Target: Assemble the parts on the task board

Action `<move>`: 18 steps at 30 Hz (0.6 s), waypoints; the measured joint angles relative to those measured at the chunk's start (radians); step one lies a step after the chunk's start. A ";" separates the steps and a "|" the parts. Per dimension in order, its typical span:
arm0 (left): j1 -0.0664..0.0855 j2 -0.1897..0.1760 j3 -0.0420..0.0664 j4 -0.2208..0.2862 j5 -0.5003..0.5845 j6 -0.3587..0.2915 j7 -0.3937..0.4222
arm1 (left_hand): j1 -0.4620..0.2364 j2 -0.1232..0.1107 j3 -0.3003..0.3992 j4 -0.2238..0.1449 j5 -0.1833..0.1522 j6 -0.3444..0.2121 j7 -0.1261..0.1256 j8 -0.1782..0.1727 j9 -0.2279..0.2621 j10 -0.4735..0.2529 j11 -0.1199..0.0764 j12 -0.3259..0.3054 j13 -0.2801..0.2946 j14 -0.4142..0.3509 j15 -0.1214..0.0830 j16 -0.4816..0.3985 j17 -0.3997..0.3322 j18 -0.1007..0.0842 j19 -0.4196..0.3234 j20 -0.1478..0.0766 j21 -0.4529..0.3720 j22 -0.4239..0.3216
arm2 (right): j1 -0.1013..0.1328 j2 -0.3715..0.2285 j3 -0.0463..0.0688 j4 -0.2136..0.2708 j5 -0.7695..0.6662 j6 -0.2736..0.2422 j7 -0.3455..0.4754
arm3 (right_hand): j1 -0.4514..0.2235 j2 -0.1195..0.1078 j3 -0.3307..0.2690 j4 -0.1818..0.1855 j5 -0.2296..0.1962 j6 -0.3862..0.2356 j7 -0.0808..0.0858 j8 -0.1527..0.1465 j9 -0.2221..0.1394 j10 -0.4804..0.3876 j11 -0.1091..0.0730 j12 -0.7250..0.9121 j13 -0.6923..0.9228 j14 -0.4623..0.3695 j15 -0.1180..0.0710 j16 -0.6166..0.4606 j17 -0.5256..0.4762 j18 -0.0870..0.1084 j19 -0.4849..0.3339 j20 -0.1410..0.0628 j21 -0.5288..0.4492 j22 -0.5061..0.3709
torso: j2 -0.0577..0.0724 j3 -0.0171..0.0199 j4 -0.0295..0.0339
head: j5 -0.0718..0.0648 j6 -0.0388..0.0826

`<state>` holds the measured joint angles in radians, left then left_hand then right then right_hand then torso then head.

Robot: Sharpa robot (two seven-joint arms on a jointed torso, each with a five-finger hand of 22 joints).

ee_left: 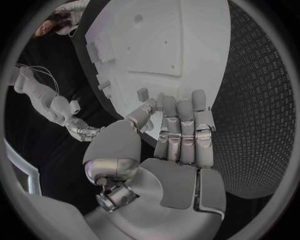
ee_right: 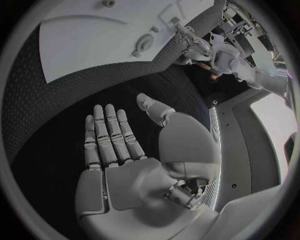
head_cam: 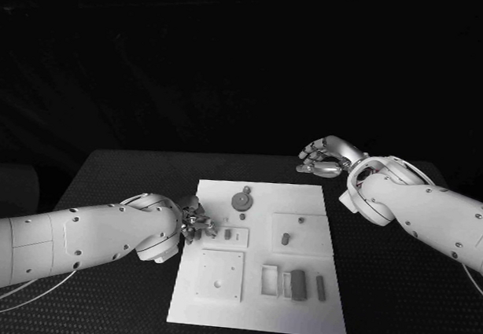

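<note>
L hand (ee_left: pixel 178 145) nearly closed, likely gripping something, at task board (head_cam: pixel 297 314) edge (wrist cam); R hand (ee_right: pixel 125 160) spread, empty.

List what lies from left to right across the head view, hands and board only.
left hand → task board → right hand

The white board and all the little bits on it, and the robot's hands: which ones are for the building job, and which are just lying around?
For the job:
- task board
- round part near its far edge
- small parts in the middle
- long parts near the front
- left hand, at the board's left edge
- right hand, open beyond the far corner

Just lying about:
- only the black table underneath
</note>
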<state>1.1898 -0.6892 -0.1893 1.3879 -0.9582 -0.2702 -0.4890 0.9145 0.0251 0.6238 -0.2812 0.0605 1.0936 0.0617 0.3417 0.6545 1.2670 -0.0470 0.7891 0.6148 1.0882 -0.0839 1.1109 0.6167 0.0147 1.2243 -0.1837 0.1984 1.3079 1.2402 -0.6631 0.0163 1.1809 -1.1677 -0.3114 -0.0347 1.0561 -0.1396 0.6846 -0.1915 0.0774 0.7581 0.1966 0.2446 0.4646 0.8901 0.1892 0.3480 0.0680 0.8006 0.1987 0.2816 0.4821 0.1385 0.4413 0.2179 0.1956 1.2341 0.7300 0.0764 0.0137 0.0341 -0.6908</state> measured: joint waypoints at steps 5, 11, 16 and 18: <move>0.001 0.003 0.000 -0.006 0.000 0.009 0.000 | 0.000 0.000 -0.001 0.001 -0.004 0.000 0.000 0.008 0.000 0.000 -0.004 0.000 0.000 0.000 0.000 0.000 0.000 0.000 0.000 0.000 0.000 0.000 | 0.000 0.000 0.000 0.000 0.000 0.001 0.000 | 0.000 0.000 0.000 0.000 0.000 -0.007 0.000 0.000 -0.001 0.000 0.000 0.000 0.000 0.000 0.000 0.000 -0.001 0.000 0.000 0.000 0.000 0.001 | 0.000 0.0000 0.0001 | -0.001 -0.002; 0.002 0.003 0.000 -0.008 0.000 0.017 0.001 | 0.000 0.000 -0.005 0.005 -0.004 0.000 0.000 0.010 0.000 0.000 -0.004 0.004 0.002 0.000 0.000 0.007 0.000 0.000 0.000 0.000 0.004 0.000 | 0.000 0.000 0.000 0.000 0.000 0.003 0.001 | 0.000 0.000 0.000 0.000 0.000 -0.007 0.000 0.000 -0.001 0.000 0.000 0.000 0.000 0.000 0.000 0.000 -0.002 0.000 0.000 0.000 0.000 0.001 | 0.000 -0.0001 0.0007 | -0.001 -0.004; 0.003 0.002 0.000 -0.007 -0.002 0.024 0.001 | -0.002 0.001 -0.006 0.005 -0.004 0.001 -0.001 0.011 -0.004 0.002 -0.005 0.012 0.006 0.000 0.000 0.012 0.000 0.000 0.000 0.000 0.011 0.000 | 0.000 0.000 0.000 0.000 0.000 0.004 0.001 | 0.000 0.000 0.000 0.000 0.000 -0.007 0.000 0.000 -0.001 0.000 0.000 -0.004 0.000 0.000 0.000 0.000 -0.002 0.000 0.000 0.000 0.000 0.002 | 0.000 -0.0005 0.0011 | -0.002 -0.007; 0.003 0.002 0.000 -0.007 -0.003 0.026 0.001 | -0.003 0.002 -0.006 0.006 -0.004 0.001 -0.002 0.015 -0.005 0.002 -0.005 0.015 0.007 0.000 0.000 0.012 0.000 0.000 0.000 0.000 0.011 0.000 | 0.000 0.000 0.000 0.000 0.000 0.004 0.002 | 0.000 0.000 0.000 0.000 0.000 -0.007 0.000 0.000 -0.002 0.000 0.000 -0.004 0.000 0.000 0.000 0.000 -0.003 0.000 0.000 0.000 0.000 0.002 | 0.000 -0.0006 0.0012 | -0.001 -0.007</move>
<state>1.1926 -0.6873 -0.1895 1.3811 -0.9617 -0.2438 -0.4878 0.9115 0.0273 0.6178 -0.2756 0.0565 1.0947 0.0601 0.3564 0.6498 1.2688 -0.0523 0.8040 0.6213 1.0882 -0.0838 1.1229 0.6164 0.0147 1.2243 -0.1836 0.2093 1.3077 1.2402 -0.6628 0.0162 1.1808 -1.1675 -0.3071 -0.0332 1.0560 -0.1395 0.6846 -0.1915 0.0774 0.7511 0.1964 0.2446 0.4627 0.8901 0.1893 0.3442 0.0681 0.8007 0.1986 0.2816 0.4792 0.1387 0.4413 0.2179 0.1954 1.2362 0.7300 0.0758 0.0150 0.0332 -0.6980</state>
